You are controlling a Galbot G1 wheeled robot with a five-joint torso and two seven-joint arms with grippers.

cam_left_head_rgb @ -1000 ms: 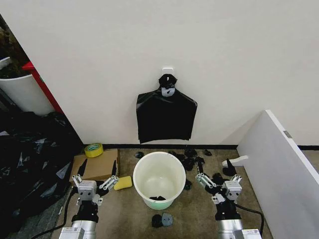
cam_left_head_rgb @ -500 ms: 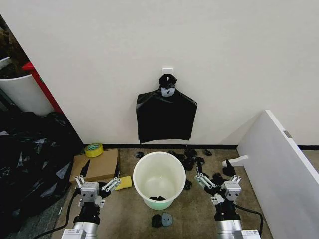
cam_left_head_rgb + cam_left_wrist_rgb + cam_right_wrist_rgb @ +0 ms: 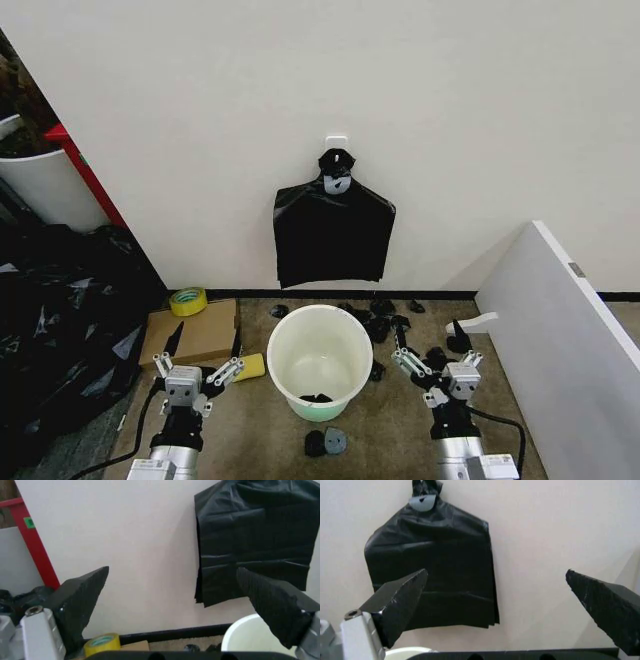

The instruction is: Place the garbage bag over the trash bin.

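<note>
My head camera sits high and looks forward and down at the floor and the wall ahead, taking in the trash bin (image 3: 320,360) and the garbage bag (image 3: 331,235) hanging on the wall above it. My left wrist camera rides low on the left arm, facing the wall between its spread fingers (image 3: 80,600); it catches the bag toward one side and a sliver of the bin rim. My right wrist camera faces the same wall from the other side, closer to the bag. All three views share the bag.
</note>
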